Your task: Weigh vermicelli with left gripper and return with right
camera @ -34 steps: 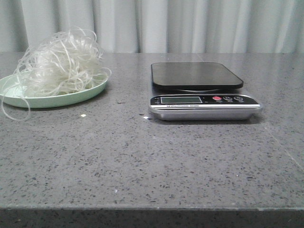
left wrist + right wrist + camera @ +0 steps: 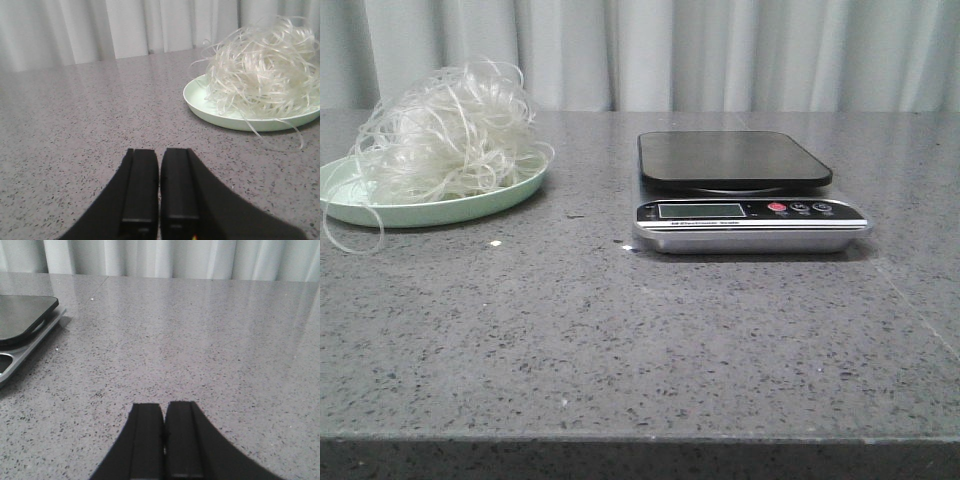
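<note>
Low over the grey speckled surface [image 2: 620, 340], the left gripper [image 2: 159, 200] has its black fingers [image 2: 140, 190] pressed together, holding nothing. Likewise the right gripper [image 2: 164, 440], closed and empty. Vermicelli [image 2: 445, 130], a wispy ball of translucent whitish loops, sits on the pale green plate [image 2: 470, 207] at far left, strands trailing over the rim, well apart from the scale [image 2: 745, 190].
</note>
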